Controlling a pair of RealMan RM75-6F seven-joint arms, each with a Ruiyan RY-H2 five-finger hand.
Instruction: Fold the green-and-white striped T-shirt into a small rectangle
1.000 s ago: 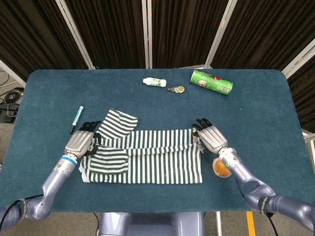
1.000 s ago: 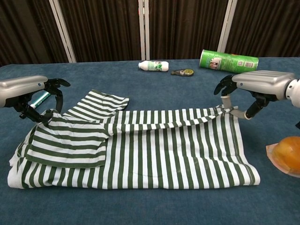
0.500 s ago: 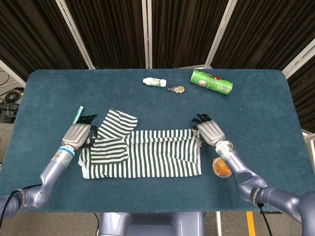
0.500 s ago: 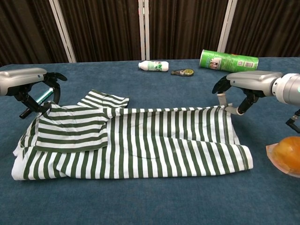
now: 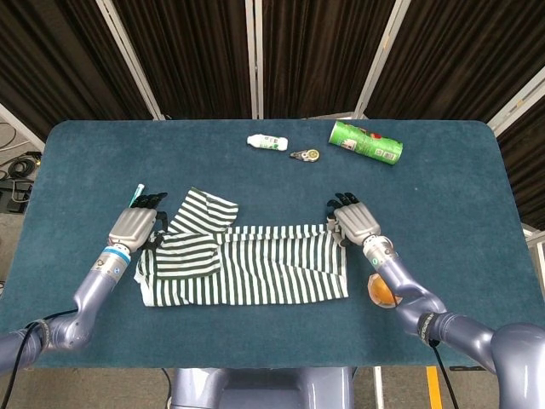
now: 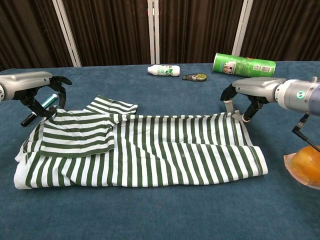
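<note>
1. Head view: striped T-shirt (image 5: 247,264) lies folded lengthwise at mid-worktop (image 5: 460,204), with bare surface on every side.
2. Left hand (image 5: 134,226) pinches the shirt's far left corner; right hand (image 5: 353,221) pinches the far right corner, fingers clamped on fabric.
3. Pen (image 5: 137,195) sits just beyond the left hand; orange (image 5: 383,291) lies near the right forearm.
4. Since a second ago, both hands have carried the lifted edge farther from the robot, flattening the fold.

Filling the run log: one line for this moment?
step: folding T-shirt | left hand: pinches far-left edge | right hand: pinches far-right edge | shirt: flat band
</note>
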